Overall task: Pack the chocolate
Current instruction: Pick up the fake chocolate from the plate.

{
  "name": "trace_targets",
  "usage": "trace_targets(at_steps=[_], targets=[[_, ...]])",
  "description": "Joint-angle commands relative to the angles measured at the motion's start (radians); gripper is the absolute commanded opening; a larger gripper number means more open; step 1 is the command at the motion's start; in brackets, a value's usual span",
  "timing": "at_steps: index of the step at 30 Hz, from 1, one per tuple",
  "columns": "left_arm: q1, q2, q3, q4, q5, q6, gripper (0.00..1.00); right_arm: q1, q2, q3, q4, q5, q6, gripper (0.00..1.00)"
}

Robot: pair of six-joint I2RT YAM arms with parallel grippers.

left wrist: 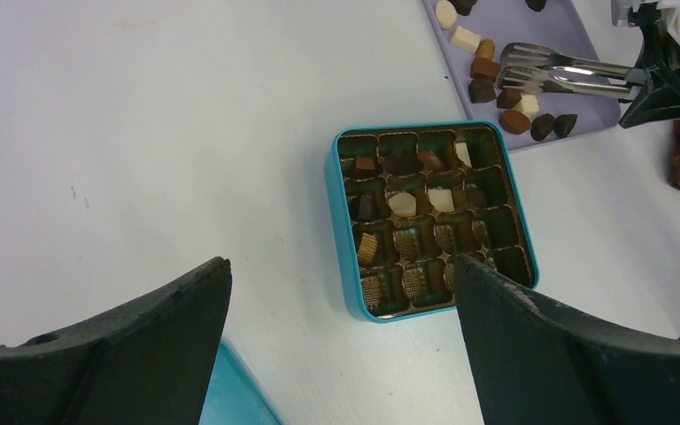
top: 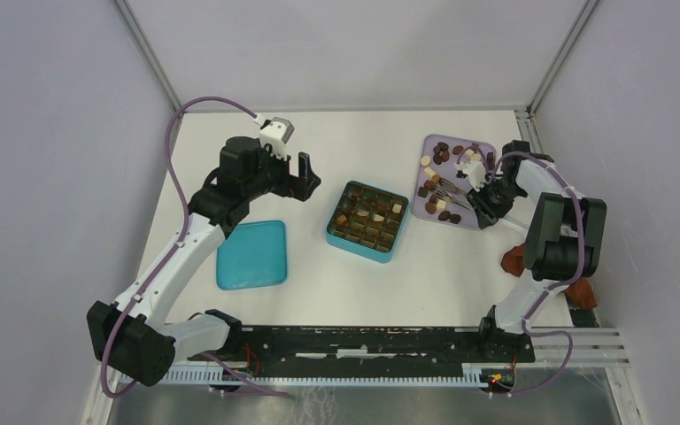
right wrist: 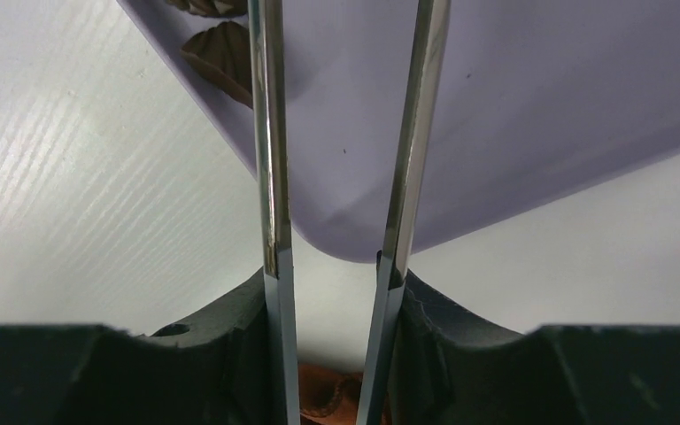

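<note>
- The left gripper (left wrist: 341,266) is hanging above the white table (left wrist: 142,133). Its two black fingers (left wrist: 142,354) are standing wide apart, and nothing is sitting between them.
- A teal box (left wrist: 340,221) is sitting open on the table, out in front of that gripper.
- Some of the chocolate (left wrist: 401,204) is lying in the little gold cups (left wrist: 414,281) inside the box. Dark, brown and white pieces are filling cups in the two far rows. The near cups are showing their ribbed gold bottoms.
- More chocolate is lying loose on a purple tray (top: 480,150), which is sitting just to the right of the box. Dark, brown and cream-white pieces are scattered over it.
- The right gripper (right wrist: 332,292) is squeezing a pair of shiny metal tongs (left wrist: 558,71) by the handle end. One finger is pressing on each arm of the tongs.
- The forked tips of the tongs are reaching over the tray, close to a few pieces. I cannot tell if they are touching any of them.
- In the right wrist view, the two arms of the tongs are running side by side across a corner of the tray.
- A teal lid (top: 251,255) is lying flat on the table, to the left of the box and apart from it.
- A reddish-brown cloth (top: 513,261) is lying by the right arm, near the right edge of the table.
</note>
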Motion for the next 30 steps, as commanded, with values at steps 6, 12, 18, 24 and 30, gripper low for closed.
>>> trace_targets(at_steps=[6, 12, 18, 24, 30], targets=[[0.002, -0.010, 0.005, 0.008, -0.016, 0.035, 0.99, 0.038, 0.058, 0.098, -0.001, 0.017, 0.036, 0.43], [0.001, -0.010, 0.006, 0.006, -0.018, 0.037, 0.99, 0.055, 0.093, 0.147, -0.009, 0.025, 0.051, 0.44], [0.001, -0.009, 0.007, 0.003, -0.021, 0.038, 0.99, 0.068, 0.104, 0.167, -0.023, 0.019, 0.055, 0.26], [0.002, -0.009, 0.006, 0.003, -0.019, 0.039, 0.99, 0.069, 0.060, 0.131, 0.004, 0.037, 0.065, 0.00], [0.001, -0.009, 0.006, 0.003, -0.022, 0.039, 0.99, 0.068, 0.035, 0.126, 0.011, 0.036, 0.076, 0.00]])
